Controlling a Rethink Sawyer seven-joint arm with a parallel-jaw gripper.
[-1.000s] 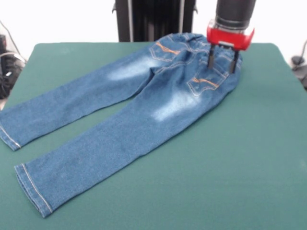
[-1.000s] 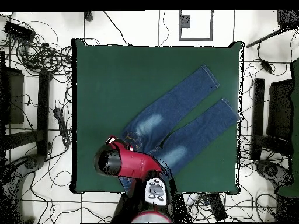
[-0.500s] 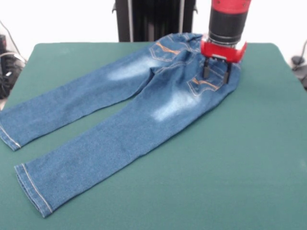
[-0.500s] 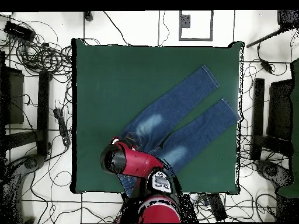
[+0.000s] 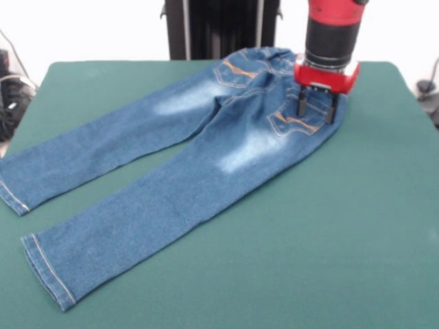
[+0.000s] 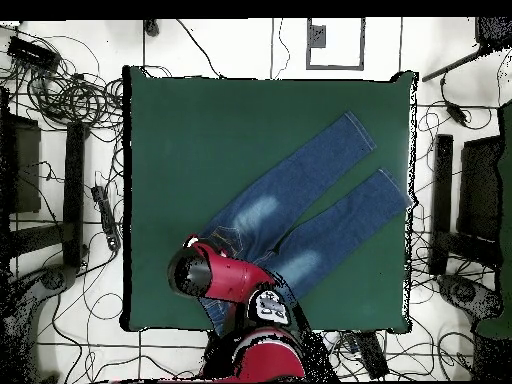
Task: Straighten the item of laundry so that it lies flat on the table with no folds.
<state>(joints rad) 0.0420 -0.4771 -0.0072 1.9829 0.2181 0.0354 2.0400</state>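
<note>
The item of laundry, a small pair of blue jeans (image 5: 206,151) with faded patches, lies back-side up on the green table (image 5: 357,226). Its waistband is at the far edge and both legs run out toward the near left, spread apart. My gripper (image 5: 316,110) points straight down over the waist end beside the right orange-stitched pocket (image 5: 295,123). It is open, its fingertips at or just above the denim with nothing pinched between them. From overhead the jeans (image 6: 310,205) lie diagonally, and the red arm (image 6: 215,278) covers the waist end and hides the gripper.
Bare green cloth (image 6: 190,140) surrounds the jeans, widest on the side away from the legs. One hem (image 6: 395,190) lies close to a table edge. Cables (image 6: 60,90) and dark stands ring the table on the floor.
The gripper came down onto the waist area, slid a little left, then back to the right beside the pocket. The jeans lie as they did.
</note>
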